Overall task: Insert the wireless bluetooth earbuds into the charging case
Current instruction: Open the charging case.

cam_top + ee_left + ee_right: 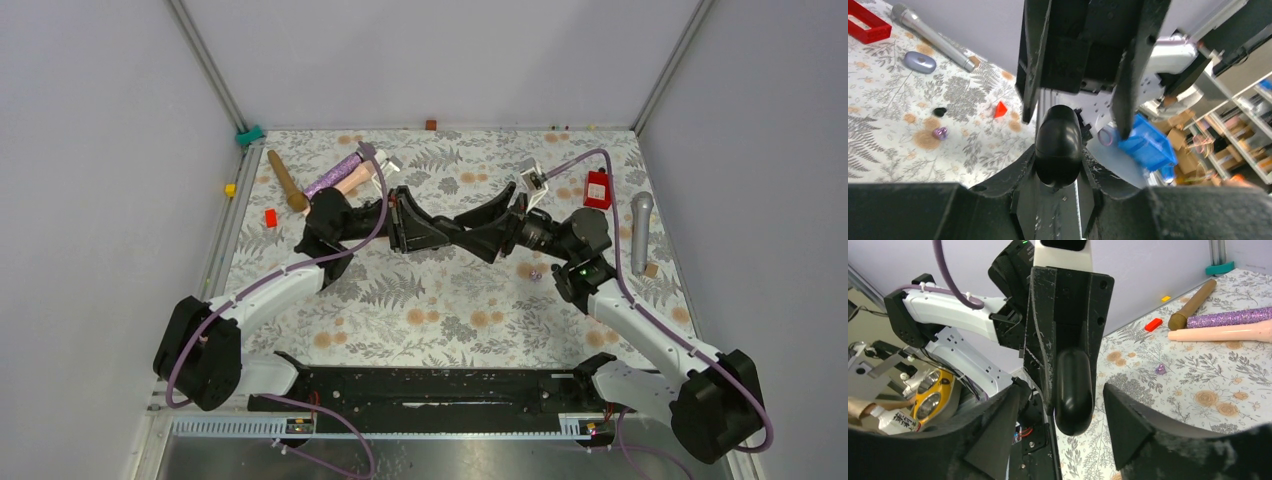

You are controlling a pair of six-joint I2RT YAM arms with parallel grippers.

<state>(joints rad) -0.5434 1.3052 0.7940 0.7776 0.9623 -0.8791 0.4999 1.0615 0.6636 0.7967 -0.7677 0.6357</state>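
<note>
Near the middle of the floral tabletop (420,300) the two arms meet tip to tip. The left gripper (1058,162) has its fingers (1023,170) closed on a glossy black charging case (1058,140), rounded and shut, and holds it clear of the cloth. The right gripper (1063,395) faces it with its fingers (1128,425) spread wide. They stand on either side of the case with a gap on each side.

None of the earbuds is in the case. Beyond the grippers, on the right side, a purple earbud (940,132) and a black earbud (939,111) lie loose on the tabletop, close together. Another purple earbud (1161,369) lies on the left side.

Farther back on the right are a lavender oval pod (919,62), a silver microphone (640,232) and a red box (597,188). At the far left lies a glittery purple microphone (335,175).
</note>
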